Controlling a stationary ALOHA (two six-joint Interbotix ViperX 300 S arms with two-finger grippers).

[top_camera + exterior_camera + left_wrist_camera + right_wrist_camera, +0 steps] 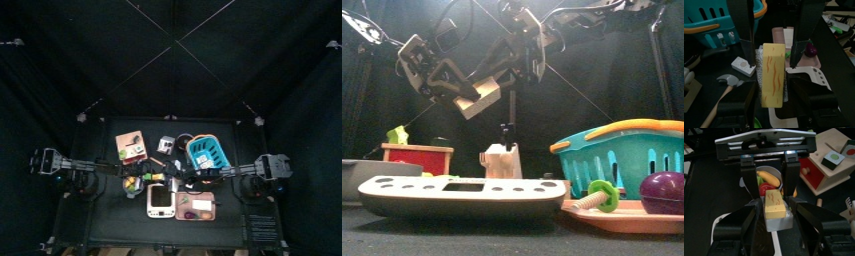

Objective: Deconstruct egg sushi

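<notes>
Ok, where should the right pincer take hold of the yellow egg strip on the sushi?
Probably by the egg strip's two long side edges, above the rice, closing the open right pincer across its narrow width. The left pincer holds the sushi aloft, so come from the free end.

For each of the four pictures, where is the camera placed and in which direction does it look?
Top view: high above, looking straight down at the table; both arms enter from the sides.
Front view: at the table's front edge, looking level; arms hang behind the teal basket.
Left wrist view: on the left arm, looking along the left gripper holding the egg sushi.
Right wrist view: on the right arm, looking past the right gripper.
Both wrist views share the egg sushi.
</notes>
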